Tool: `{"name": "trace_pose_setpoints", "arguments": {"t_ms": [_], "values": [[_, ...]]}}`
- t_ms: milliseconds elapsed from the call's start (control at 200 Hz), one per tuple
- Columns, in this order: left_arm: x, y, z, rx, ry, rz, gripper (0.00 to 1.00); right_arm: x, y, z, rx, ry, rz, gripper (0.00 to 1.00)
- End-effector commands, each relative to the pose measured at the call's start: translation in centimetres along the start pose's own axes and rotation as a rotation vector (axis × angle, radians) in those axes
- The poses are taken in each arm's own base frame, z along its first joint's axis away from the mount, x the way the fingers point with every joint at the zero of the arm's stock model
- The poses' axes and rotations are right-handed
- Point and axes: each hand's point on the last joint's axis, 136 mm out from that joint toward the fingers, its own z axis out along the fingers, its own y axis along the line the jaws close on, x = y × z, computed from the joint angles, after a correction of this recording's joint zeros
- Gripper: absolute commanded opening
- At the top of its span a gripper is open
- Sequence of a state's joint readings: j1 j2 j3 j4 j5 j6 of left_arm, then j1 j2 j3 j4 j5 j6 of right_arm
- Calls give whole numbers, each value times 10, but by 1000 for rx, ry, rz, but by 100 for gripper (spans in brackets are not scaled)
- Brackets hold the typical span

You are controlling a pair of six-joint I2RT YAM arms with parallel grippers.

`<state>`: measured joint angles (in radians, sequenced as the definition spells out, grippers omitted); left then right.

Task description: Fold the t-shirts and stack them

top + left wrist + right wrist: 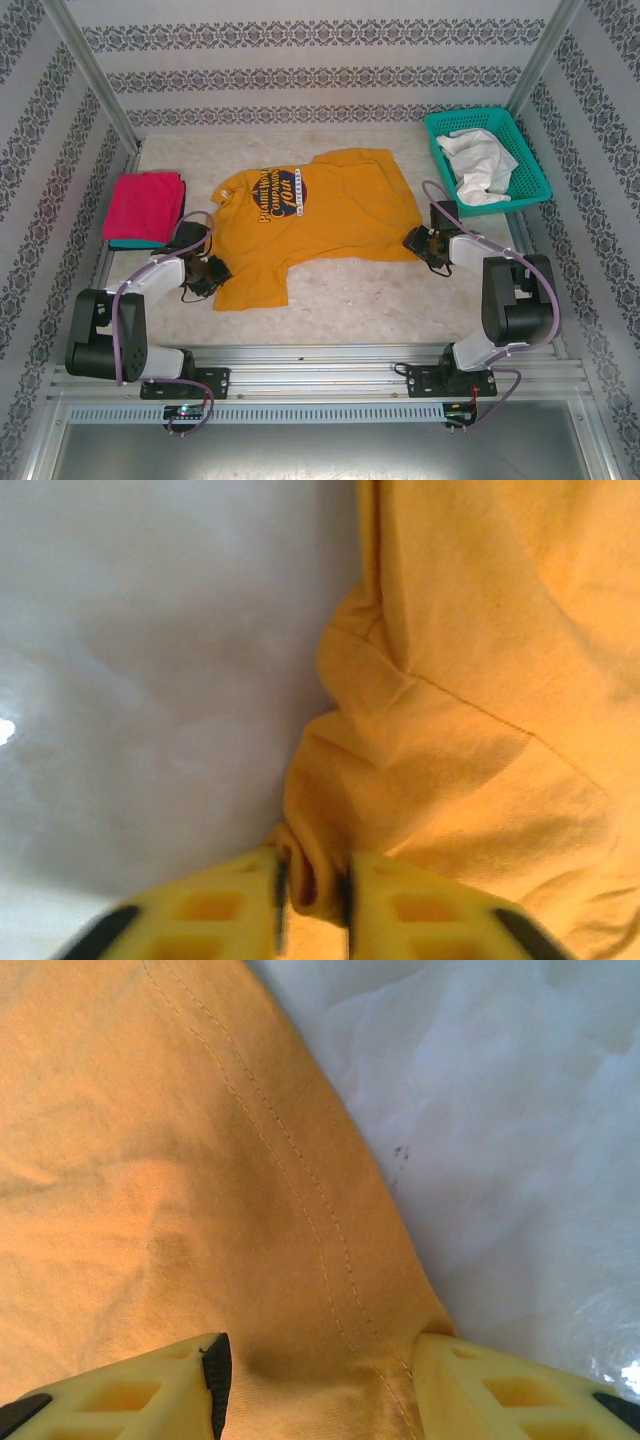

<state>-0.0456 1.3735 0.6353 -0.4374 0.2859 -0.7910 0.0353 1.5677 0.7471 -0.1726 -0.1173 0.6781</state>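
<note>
The mustard-orange t-shirt [300, 225] lies spread on the table, its dark round logo [284, 190] facing up. My left gripper [207, 272] sits at the shirt's left edge. In the left wrist view this gripper [315, 880] is shut on a small fold of the orange cloth [480, 730]. My right gripper [418, 243] rests at the shirt's right corner. Its jaws [320, 1360] stand open over the stitched hem [150, 1160], with cloth lying flat between them. A folded magenta t-shirt [145, 200] lies on a teal one [135, 243] at the left.
A teal lattice basket [470, 118] holding white cloth [478, 165] stands at the back right. Metal frame posts and patterned walls close in the table on three sides. Bare table surface [360, 290] shows in front of the shirt.
</note>
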Motion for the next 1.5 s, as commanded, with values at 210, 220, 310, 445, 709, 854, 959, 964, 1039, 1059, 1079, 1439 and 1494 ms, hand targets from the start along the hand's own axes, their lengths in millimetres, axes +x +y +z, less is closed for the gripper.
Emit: {"name": "trace_pose_setpoints", "arguments": {"t_ms": [210, 220, 310, 445, 709, 854, 959, 964, 1039, 1059, 1079, 1439, 1494], "values": [[-14, -19, -9, 46, -49, 33, 0, 5, -18, -25, 206, -54, -107, 65], [-13, -19, -8, 45, -48, 33, 0, 6, -18, -24, 208, -50, -107, 66], [-13, -19, -6, 50, -42, 30, 0, 14, -18, -17, 226, -13, -117, 67], [-12, -18, -5, 55, -45, 28, 0, 19, -11, -2, 212, 31, -127, 68], [-17, -24, -12, 81, -81, 46, 0, 17, -13, -1, 243, 61, -143, 4], [-23, -31, -31, 108, -138, 52, 0, 9, -7, -24, 190, -32, -135, 0], [-28, -31, -57, 97, -198, 71, 0, -4, 5, -64, 119, -160, -144, 0], [-28, -31, -58, 95, -199, 73, 0, -5, 6, -66, 115, -167, -145, 0], [-32, -36, -82, 102, -252, 92, 0, -15, 20, -100, 38, -257, -159, 0], [-33, -38, -90, 106, -268, 93, 0, -17, 24, -109, 17, -279, -163, 0], [-35, -37, -97, 103, -283, 90, 0, -20, 28, -118, -6, -301, -169, 0], [-52, -62, -239, 143, -547, 145, 0, -36, 65, -289, -304, -688, -276, 0], [-54, -67, -255, 153, -572, 162, 0, -36, 70, -305, -328, -706, -297, 0]]}}
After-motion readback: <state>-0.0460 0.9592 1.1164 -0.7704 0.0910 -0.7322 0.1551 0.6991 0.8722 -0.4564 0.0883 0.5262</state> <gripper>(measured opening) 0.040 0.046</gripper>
